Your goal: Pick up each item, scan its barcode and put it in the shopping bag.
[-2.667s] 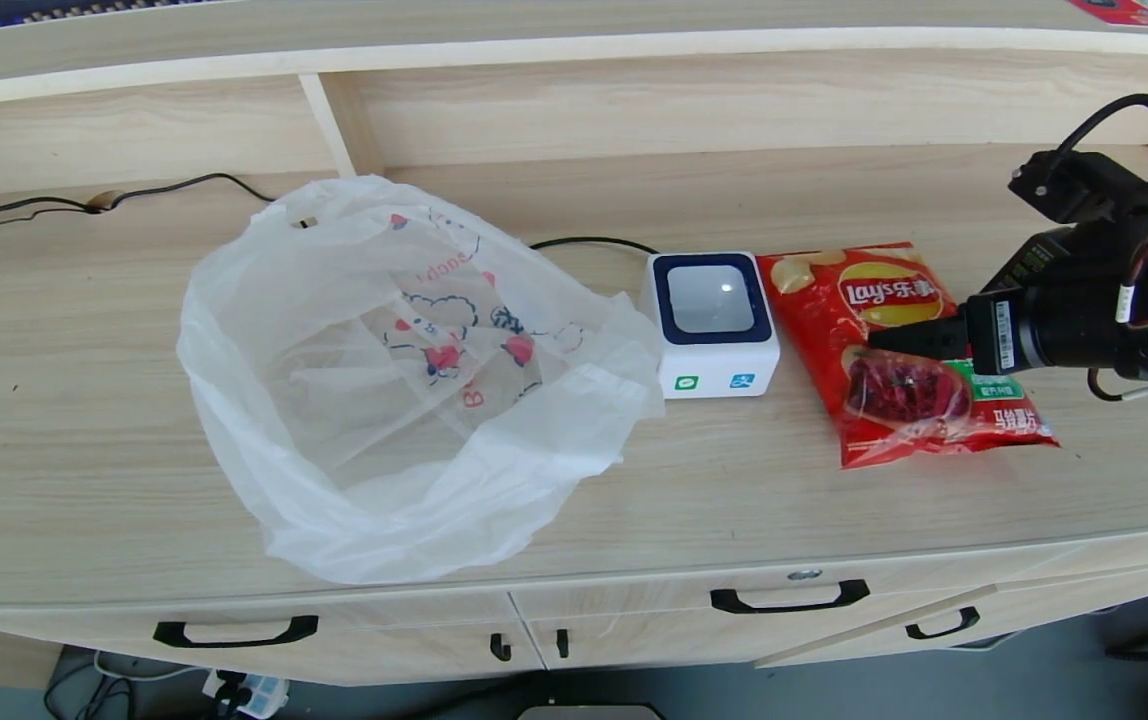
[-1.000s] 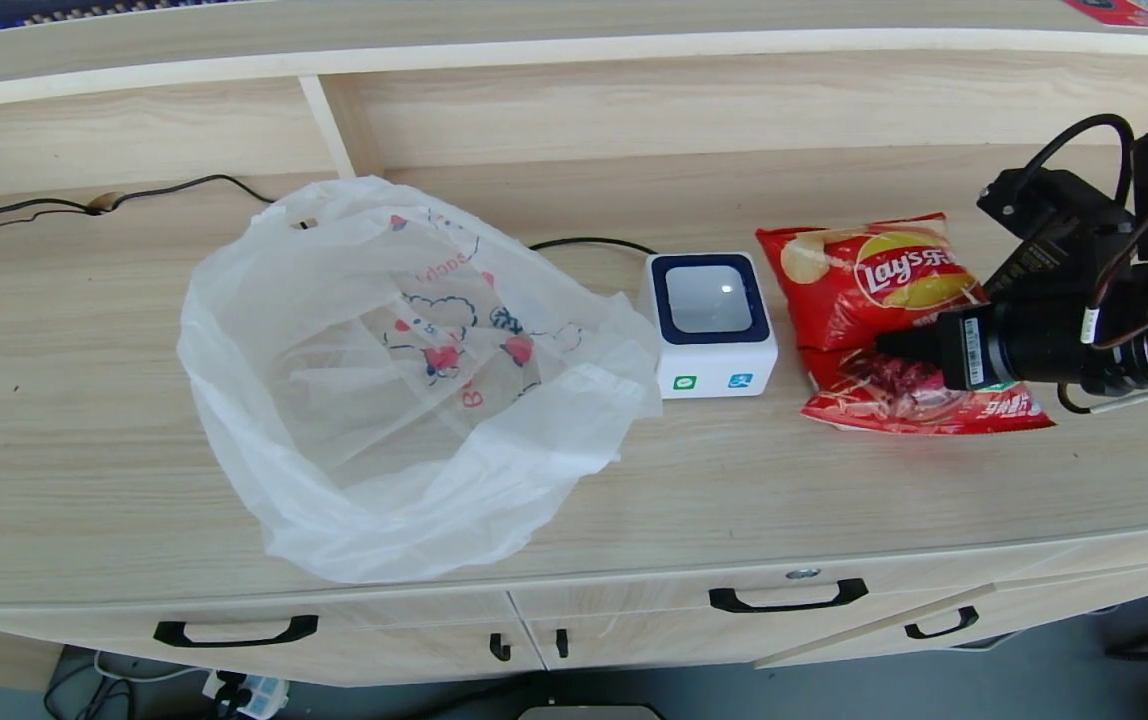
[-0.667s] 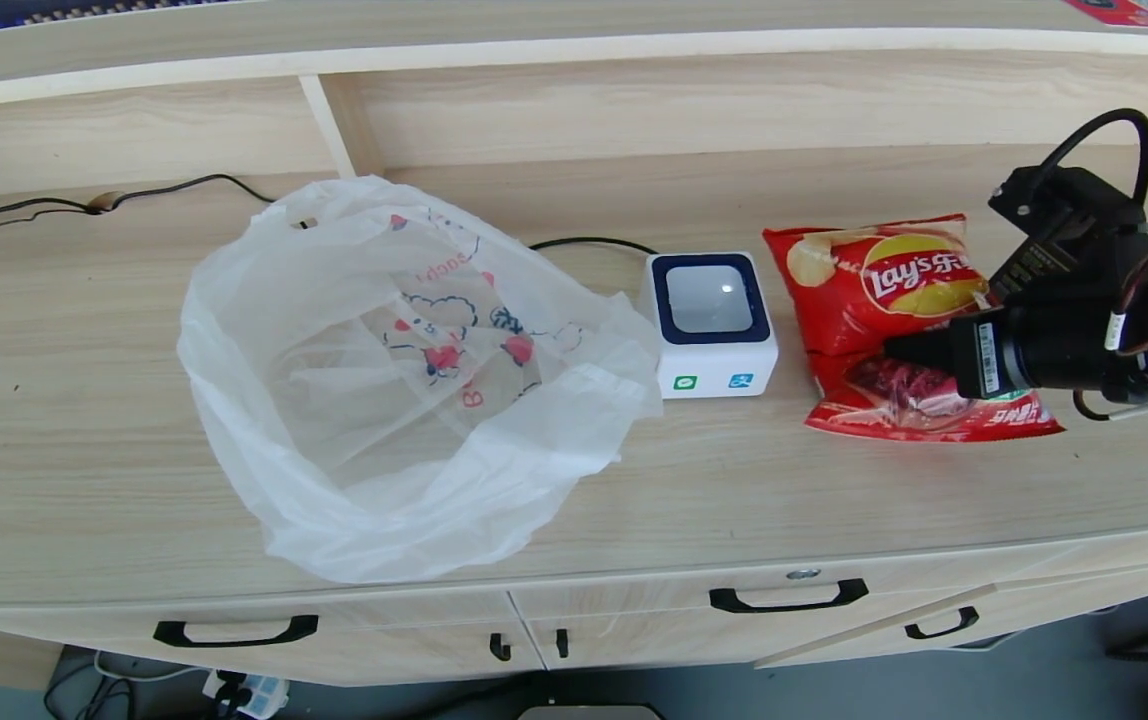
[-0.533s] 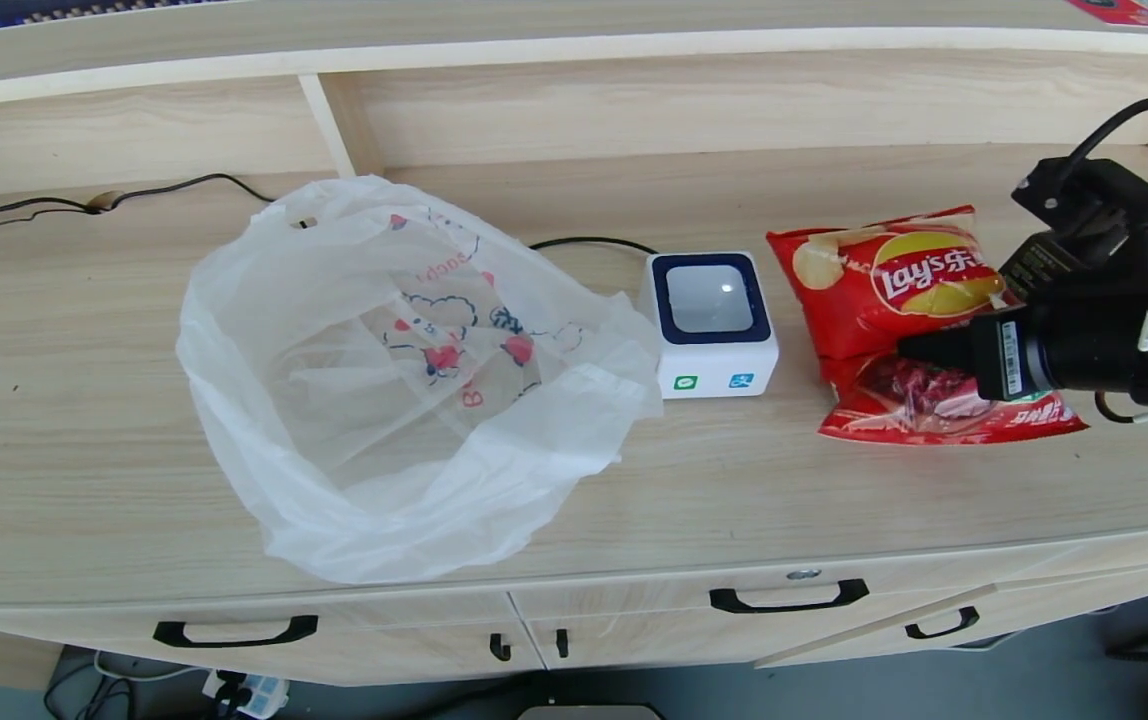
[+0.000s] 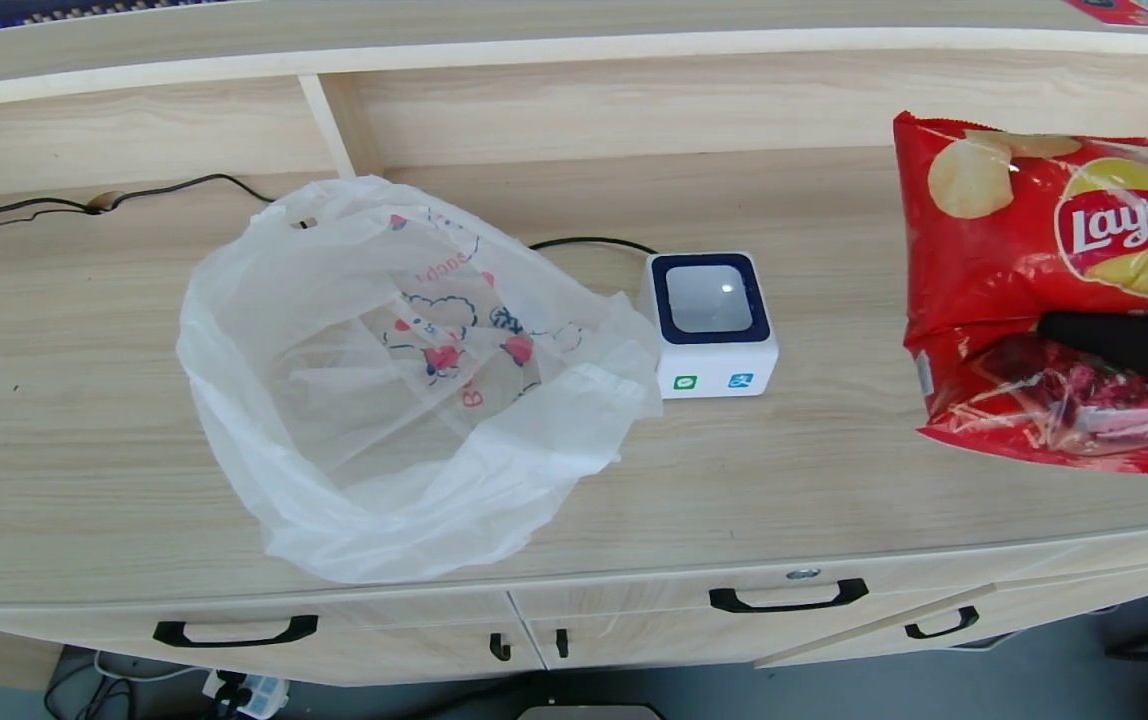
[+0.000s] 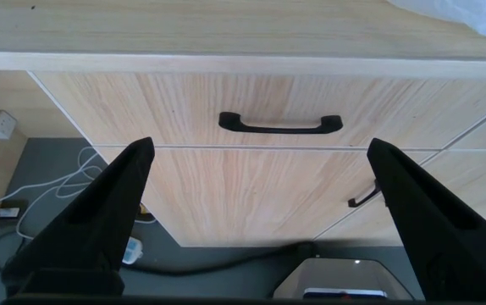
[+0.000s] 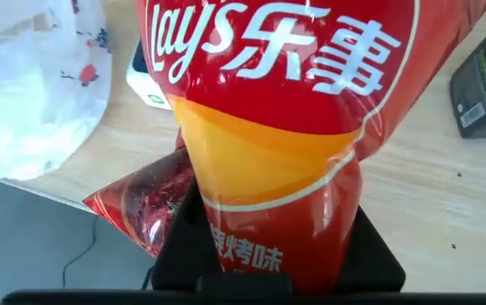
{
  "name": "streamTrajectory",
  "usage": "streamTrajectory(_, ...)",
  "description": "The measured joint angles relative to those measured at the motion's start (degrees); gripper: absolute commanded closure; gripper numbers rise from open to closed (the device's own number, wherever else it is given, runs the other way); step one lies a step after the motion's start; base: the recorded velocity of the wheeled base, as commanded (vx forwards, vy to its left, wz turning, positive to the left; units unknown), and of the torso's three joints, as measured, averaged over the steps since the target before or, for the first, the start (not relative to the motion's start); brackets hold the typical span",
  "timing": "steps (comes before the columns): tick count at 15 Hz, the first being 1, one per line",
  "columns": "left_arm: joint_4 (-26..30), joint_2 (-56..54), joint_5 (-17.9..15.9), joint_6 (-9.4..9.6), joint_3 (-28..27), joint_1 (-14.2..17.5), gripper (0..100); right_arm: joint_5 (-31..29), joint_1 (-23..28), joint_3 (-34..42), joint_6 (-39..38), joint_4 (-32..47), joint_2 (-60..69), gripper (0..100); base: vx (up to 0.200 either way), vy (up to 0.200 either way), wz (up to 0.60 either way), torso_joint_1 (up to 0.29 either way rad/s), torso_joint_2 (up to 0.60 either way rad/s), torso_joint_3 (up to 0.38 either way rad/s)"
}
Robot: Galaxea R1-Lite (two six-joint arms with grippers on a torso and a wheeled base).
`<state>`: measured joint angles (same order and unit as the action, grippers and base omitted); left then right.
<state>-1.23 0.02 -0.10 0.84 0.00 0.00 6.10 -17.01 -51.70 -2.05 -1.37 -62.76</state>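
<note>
Over counter (image 5: 834, 480), R tool (image 5: 1059, 331) holds chips (image 5: 994, 260), top rearward.

My head camera looks forward and down over the counter (image 5: 84, 450), front edge to back shelf (image 5: 634, 100). My left wrist camera hangs above and in front of that front edge, facing a drawer handle (image 6: 280, 124) from close by. My right wrist camera sits tight against the chip bag (image 7: 285, 127), looking down past it at the scanner (image 7: 141, 76) and shopping bag (image 7: 31, 85), both shared with the head view.
</note>
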Motion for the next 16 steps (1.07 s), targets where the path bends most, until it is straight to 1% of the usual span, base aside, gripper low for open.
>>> streamTrajectory(3,0.0,0.0,0.0,0.09,0.0,0.0,0,0.8,-7.8,6.5,-7.7,-4.4,9.0,100,0.0,0.0,0.0,0.0,0.0,0.0)
streamTrajectory(5,0.0,0.0,0.0,0.17,0.0,0.0,0,1.5,-12.5,10.0,-15.5,-5.7,13.9,100,0.0,0.0,0.0,0.0,0.0,0.0)
streamTrajectory(6,0.0,0.0,0.0,0.17,0.0,0.0,0,3.0,-14.4,11.0,-18.4,-6.0,15.7,100,0.0,0.0,0.0,0.0,0.0,0.0)
streamTrajectory(8,0.0,0.0,0.0,0.16,0.0,0.0,0,8.0,-18.9,12.0,-23.3,-6.2,18.3,100,0.0,0.0,0.0,0.0,0.0,0.0)
streamTrajectory(10,0.0,0.0,0.0,0.16,0.0,0.0,0,11.4,-24.8,13.0,-29.6,-7.1,19.9,100,0.0,0.0,0.0,0.0,0.0,0.0)
streamTrajectory(11,0.0,0.0,0.0,0.16,0.0,0.0,0,11.9,-27.4,14.0,-34.5,-10.4,20.2,100,0.0,0.0,0.0,0.0,0.0,0.0)
streamTrajectory(12,0.0,0.0,0.0,0.17,0.0,0.0,0,12.1,-28.7,15.2,-37.0,-13.6,20.0,100,0.0,0.0,0.0,0.0,0.0,0.0)
streamTrajectory(16,-0.1,0.0,0.0,0.16,0.0,0.0,0,12.3,-30.1,21.1,-47.4,-33.0,13.7,100,0.0,0.0,0.0,0.0,0.0,0.0)
